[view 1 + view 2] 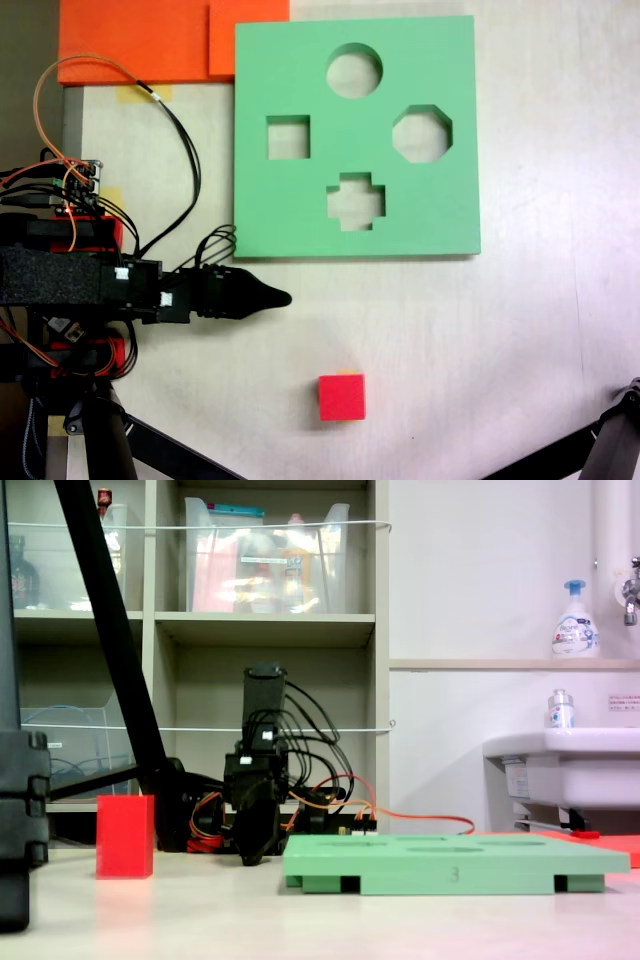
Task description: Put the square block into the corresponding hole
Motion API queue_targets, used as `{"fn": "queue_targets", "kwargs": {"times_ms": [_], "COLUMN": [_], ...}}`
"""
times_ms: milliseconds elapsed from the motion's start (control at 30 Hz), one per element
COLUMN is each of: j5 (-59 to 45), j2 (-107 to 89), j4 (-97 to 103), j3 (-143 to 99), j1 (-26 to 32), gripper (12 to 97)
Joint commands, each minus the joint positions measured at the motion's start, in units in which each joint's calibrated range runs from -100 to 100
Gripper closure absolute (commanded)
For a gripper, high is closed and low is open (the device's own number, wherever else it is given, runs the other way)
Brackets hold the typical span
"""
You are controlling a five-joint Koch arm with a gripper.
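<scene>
Gripper (283, 297): left-centre of a fixed view from above, pointing right; jaws part open, holding nothing.
Block (342, 397): red cube, lower centre on the table (540, 340), apart from the gripper.
Square hole (288, 138): left part of the green board (440, 215), upper centre.

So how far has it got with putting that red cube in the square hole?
Nothing is done yet. The red cube sits on the table, apart from the green board. The gripper holds nothing and points between them. Still left: grasp the cube, carry it to the empty square cutout.
</scene>
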Motion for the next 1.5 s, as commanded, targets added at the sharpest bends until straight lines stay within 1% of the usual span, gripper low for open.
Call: {"fn": "queue_targets", "kwargs": {"times_ms": [0,700,767,867,967,1033,1133,1167,1300,1467], "j5": [-0.2,-0.2,-0.2,0.88,4.1,8.3,21.34,23.49,27.5,29.5], "j2": [-0.41,-0.41,-0.41,-0.41,-0.41,-0.41,-0.41,-0.41,-0.41,-0.41], "j4": [-5.32,-5.32,-5.52,-5.52,-4.94,-3.88,-3.3,-3.3,-4.46,-9.27], "j3": [-1.08,-1.08,-1.08,-1.08,-1.08,-1.08,-1.08,-1.08,-1.08,-1.08], "j1": [0.0,0.0,0.0,-0.93,-4.2,-5.86,-7.72,-8.45,-10.55,-10.5], "gripper": [59.3,59.3,60.4,60.1,58.9,58.8,58.8,59.1,61.1,62.3]}}
